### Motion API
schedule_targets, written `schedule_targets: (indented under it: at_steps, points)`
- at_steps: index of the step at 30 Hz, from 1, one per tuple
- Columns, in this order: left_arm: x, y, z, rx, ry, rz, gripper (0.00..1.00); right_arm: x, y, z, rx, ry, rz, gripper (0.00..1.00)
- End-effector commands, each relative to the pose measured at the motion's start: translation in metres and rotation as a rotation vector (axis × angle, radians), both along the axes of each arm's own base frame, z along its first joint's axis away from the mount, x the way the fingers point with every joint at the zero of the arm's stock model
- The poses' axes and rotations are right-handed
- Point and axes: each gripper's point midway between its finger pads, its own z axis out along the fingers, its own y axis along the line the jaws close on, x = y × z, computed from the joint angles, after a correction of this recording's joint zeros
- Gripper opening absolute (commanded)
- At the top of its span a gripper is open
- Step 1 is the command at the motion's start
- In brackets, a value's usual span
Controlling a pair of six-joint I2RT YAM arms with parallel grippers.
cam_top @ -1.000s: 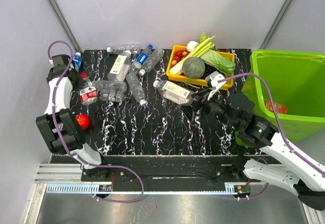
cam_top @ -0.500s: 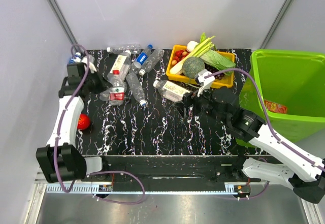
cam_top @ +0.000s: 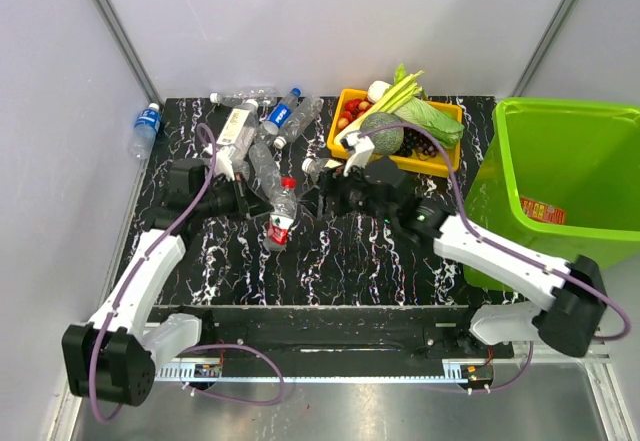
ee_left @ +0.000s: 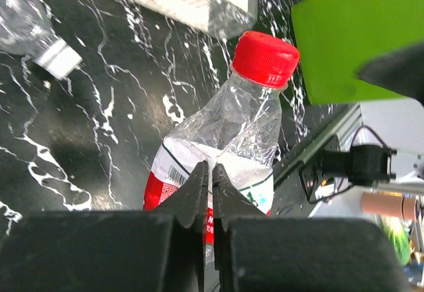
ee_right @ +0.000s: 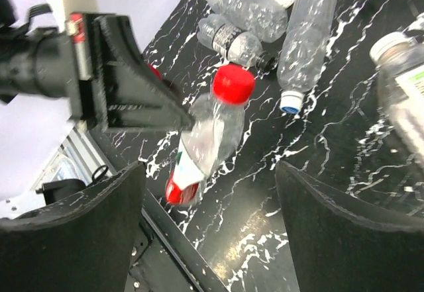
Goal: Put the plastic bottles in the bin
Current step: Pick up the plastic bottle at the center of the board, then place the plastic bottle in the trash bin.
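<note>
Ringed by pale panels, the black marbled table keeps its near half open. There the left gripper clenches a red-capped bottle (crumpled), and the right gripper gapes beside it. Other bottles crowd the far-left corner, while the bin stands beyond the right edge.

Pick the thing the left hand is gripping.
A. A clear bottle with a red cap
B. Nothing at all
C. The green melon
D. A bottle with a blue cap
A: the left wrist view shows the left hand pinched shut on the crumpled wall of the red-capped bottle.
</note>
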Motion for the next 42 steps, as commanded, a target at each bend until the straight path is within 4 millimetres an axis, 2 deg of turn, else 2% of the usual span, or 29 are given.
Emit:
schedule_targets:
  at_steps: [1,5,7,10,16,19,20,22,23,24,25,26,29,32,35,38,42]
  points:
    - [-0.014,-0.01,0.006,-0.002,-0.111,-0.069,0.0,0.006,0.038,0.018,0.155,0.034,0.028,0.83]
    - [-0.024,-0.014,0.0,0.021,-0.091,-0.097,0.0,0.023,0.055,0.007,0.189,0.08,-0.024,0.81]
    - [-0.03,-0.018,0.004,0.028,-0.11,-0.113,0.0,0.034,0.062,0.006,0.198,0.089,-0.061,0.81]
    - [-0.03,-0.014,0.012,0.044,-0.154,-0.088,0.0,0.04,0.071,-0.001,0.192,0.118,-0.072,0.75]
    - [-0.031,-0.011,0.017,0.051,-0.183,-0.077,0.02,0.037,0.085,0.006,0.269,0.106,-0.028,0.35]
    - [-0.029,-0.009,0.017,0.064,-0.187,-0.06,0.09,0.038,0.082,0.003,0.273,0.103,-0.043,0.27]
    - [-0.027,-0.006,0.017,0.078,-0.185,-0.045,0.15,0.039,0.082,0.002,0.277,0.105,-0.049,0.26]
    - [-0.026,-0.004,0.017,0.092,-0.18,-0.035,0.39,0.041,0.082,-0.002,0.282,0.1,-0.056,0.23]
    - [-0.027,-0.004,0.015,0.094,-0.174,-0.036,0.54,0.041,0.082,-0.001,0.282,0.093,-0.06,0.22]
    - [-0.027,-0.004,0.015,0.091,-0.171,-0.036,0.66,0.044,0.081,-0.001,0.278,0.083,-0.069,0.23]
    - [-0.028,-0.004,0.014,0.091,-0.171,-0.036,0.86,0.047,0.078,0.001,0.265,0.062,-0.081,0.23]
    - [-0.028,-0.004,0.015,0.091,-0.176,-0.034,0.99,0.051,0.074,0.005,0.249,0.026,-0.1,0.24]
    - [-0.027,-0.001,0.016,0.104,-0.189,-0.014,0.99,0.068,0.052,0.031,0.201,-0.103,-0.145,0.24]
    - [-0.027,0.002,0.017,0.114,-0.196,-0.001,0.99,0.09,0.018,0.055,0.131,-0.2,-0.232,0.23]
    - [-0.027,0.002,0.019,0.115,-0.2,0.002,0.99,0.101,-0.016,0.085,0.126,-0.272,-0.298,0.22]
    - [-0.03,-0.002,0.021,0.098,-0.215,-0.023,0.99,0.102,-0.052,0.118,0.095,-0.357,-0.376,0.23]
    - [-0.031,-0.001,0.024,0.104,-0.231,-0.014,0.99,0.091,-0.101,0.169,0.027,-0.482,-0.5,0.23]
